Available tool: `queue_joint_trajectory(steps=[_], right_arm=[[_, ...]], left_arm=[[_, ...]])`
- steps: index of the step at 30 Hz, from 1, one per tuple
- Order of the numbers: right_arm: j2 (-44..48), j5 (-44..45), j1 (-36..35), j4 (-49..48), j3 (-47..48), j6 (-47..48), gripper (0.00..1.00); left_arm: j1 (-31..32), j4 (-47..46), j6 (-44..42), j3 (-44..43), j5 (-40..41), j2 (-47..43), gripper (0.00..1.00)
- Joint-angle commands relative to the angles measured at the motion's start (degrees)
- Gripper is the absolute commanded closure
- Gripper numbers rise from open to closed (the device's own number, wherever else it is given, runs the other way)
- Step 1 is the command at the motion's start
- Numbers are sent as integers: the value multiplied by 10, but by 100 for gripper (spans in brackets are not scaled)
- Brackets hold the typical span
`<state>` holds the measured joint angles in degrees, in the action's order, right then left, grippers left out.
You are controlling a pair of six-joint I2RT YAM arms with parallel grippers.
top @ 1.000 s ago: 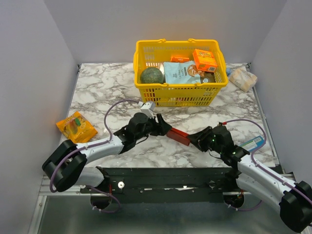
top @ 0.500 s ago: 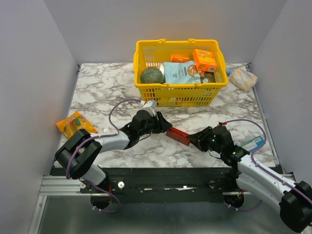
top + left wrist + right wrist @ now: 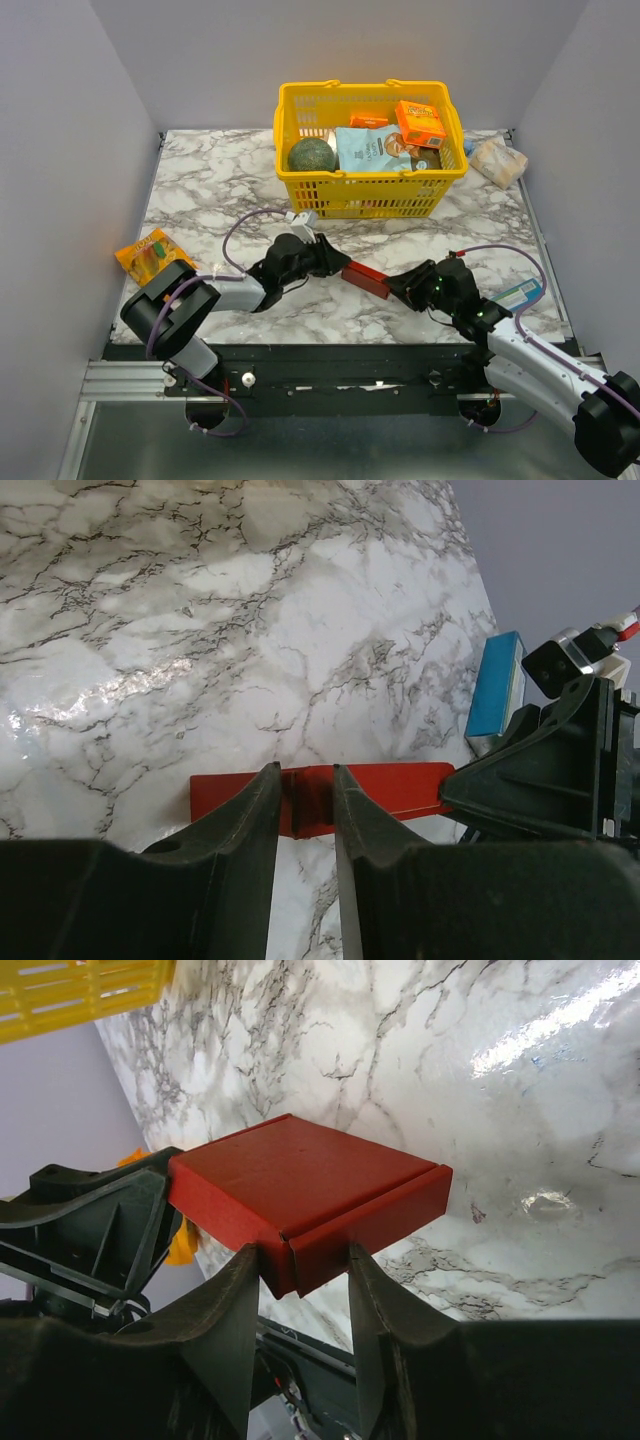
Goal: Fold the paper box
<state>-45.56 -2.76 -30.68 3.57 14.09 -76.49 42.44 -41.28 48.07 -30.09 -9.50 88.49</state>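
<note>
The paper box (image 3: 366,278) is bright red and folded into a flat rectangular shape, held between my two grippers near the table's front middle. My left gripper (image 3: 336,265) holds its left end. In the left wrist view the fingers (image 3: 262,795) stand close together with a fold of the red box (image 3: 400,785) between them. My right gripper (image 3: 400,288) holds the right end. In the right wrist view its fingers (image 3: 240,1280) press on either side of a corner of the box (image 3: 290,1175), which sits above the marble.
A yellow basket (image 3: 370,197) at the back middle holds a green round thing, a blue packet and an orange carton. An orange snack packet (image 3: 155,258) lies at the left. A blue-and-white box (image 3: 520,293) lies at the right, and a wrapped packet (image 3: 498,160) at the back right.
My left arm's elbow has swung inward toward the middle while its gripper stayed on the box. The box and the right arm have hardly moved.
</note>
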Motion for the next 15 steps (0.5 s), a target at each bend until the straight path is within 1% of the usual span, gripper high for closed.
queue_joint_trajectory(steps=[1, 3, 7, 10, 15], right_arm=[[-6, 52, 2, 86, -24, 14, 71], [-7, 52, 2, 86, -25, 14, 71], [-6, 56, 1, 86, -23, 14, 71], [-7, 58, 1, 88, -23, 16, 71], [-11, 64, 1, 88, -22, 22, 71]], left_arm=[[2, -28, -12, 45, -27, 27, 69], [5, -51, -25, 52, -32, 29, 71], [18, -51, -78, 58, -28, 33, 71], [19, -70, -105, 71, -30, 41, 71], [23, -135, -119, 95, -37, 75, 78]])
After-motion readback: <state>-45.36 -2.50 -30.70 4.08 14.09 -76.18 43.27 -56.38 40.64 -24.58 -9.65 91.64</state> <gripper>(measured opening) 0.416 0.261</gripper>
